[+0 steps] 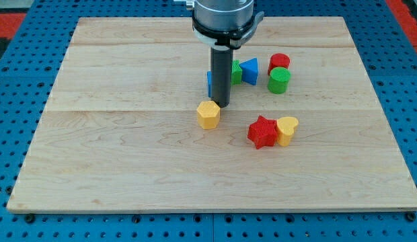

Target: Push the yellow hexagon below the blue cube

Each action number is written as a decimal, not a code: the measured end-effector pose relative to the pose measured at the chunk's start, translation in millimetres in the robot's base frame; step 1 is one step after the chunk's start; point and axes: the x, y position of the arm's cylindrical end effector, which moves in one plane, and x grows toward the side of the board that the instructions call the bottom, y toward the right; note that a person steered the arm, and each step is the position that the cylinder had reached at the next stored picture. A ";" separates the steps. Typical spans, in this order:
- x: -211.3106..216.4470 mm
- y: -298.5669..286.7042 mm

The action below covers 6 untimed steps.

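The yellow hexagon (208, 114) lies near the middle of the wooden board (128, 161). The blue cube (210, 83) stands just above it toward the view's top, mostly hidden behind my rod. My tip (222, 105) rests on the board just right of and slightly above the yellow hexagon, touching or nearly touching its upper right edge, and just below the blue cube.
A green block (235, 72) and a blue triangle (249, 70) lie right of the rod. A red cylinder (280, 62) and a green cylinder (278, 80) stand further right. A red star (262, 132) and a yellow heart (287, 130) lie at lower right.
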 end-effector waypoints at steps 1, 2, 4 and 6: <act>0.1 -29.1; 0.1 -81.9; 28.9 -152.3; 50.5 -81.6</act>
